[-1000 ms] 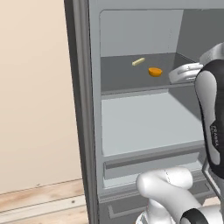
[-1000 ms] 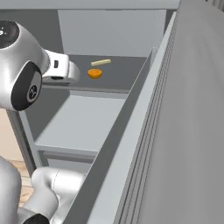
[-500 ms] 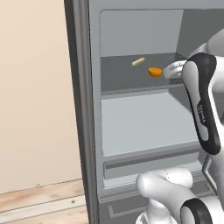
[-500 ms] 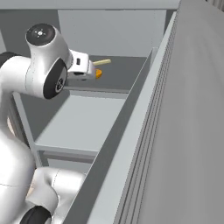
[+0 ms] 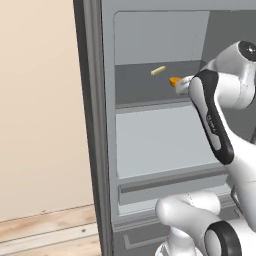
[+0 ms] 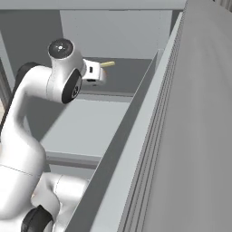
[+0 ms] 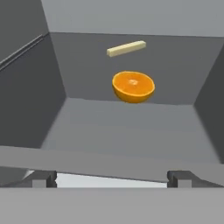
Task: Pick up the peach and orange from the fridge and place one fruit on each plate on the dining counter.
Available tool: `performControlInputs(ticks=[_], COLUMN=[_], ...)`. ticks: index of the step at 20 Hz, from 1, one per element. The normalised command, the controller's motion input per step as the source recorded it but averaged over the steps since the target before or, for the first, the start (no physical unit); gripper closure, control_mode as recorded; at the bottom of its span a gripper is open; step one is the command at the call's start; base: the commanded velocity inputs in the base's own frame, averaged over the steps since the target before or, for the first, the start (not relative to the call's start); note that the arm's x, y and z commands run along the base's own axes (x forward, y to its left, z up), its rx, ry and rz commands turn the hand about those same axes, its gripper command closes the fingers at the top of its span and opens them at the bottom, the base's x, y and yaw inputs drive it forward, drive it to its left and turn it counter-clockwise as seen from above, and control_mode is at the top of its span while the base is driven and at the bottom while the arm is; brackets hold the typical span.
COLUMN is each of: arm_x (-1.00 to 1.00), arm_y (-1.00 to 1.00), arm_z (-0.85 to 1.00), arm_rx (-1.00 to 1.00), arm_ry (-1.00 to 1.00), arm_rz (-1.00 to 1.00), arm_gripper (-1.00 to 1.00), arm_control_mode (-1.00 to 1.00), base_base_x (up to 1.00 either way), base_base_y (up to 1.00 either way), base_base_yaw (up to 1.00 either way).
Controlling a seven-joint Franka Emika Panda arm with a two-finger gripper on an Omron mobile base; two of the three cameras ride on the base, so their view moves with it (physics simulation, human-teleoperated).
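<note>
**Open fingers lined up on the orange at the fridge shelf**

The orange (image 7: 133, 86) sits on the upper shelf (image 7: 131, 127) of the fridge (image 5: 95, 150), toward the back, with a pale yellow stick (image 7: 126, 48) lying just behind it, apart from it. The gripper (image 7: 111, 178) hangs at the shelf's front edge, pointed at the orange, its fingers (image 7: 43, 178) spread wide and holding nothing. The orange lies between their lines but well ahead of them.

Likely risks from here: the orange looks like a cut half resting on its rounded side, so one finger arriving first could roll or push it toward the back wall or into the stick. The fingers also sit low against the shelf's front lip, so a straight advance might catch it. The arm's bulky wrist (image 6: 93, 74) is close to the fridge's side wall, which leaves little room to swing.

The hand view gives the orange's cut face and its gap from the stick. The left base view shows the orange (image 5: 175, 80) half hidden by the arm, and the lower shelves. The right base view shows the stick (image 6: 107, 65) past the wrist.
</note>
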Motion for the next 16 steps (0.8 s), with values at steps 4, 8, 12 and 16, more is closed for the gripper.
performControlInputs(ticks=[4,8,12,16], arm_x=[0.38,0.37,0.38,0.38], arm_y=[-0.08,-0.03,0.00,0.00], arm_z=[0.00,0.00,0.00,0.00], arm_rx=[0.00,0.00,0.00,0.00], arm_ry=[0.00,0.00,0.04,0.04], arm_rz=[-0.03,-0.02,-0.03,-0.02], arm_gripper=[-1.00,-1.00,-1.00,-1.00], arm_control_mode=[-1.00,-1.00,-1.00,-1.00], base_base_x=[0.00,0.00,0.00,0.00], base_base_y=[0.00,0.00,0.00,0.00], base_base_yaw=[0.00,0.00,0.00,0.00])
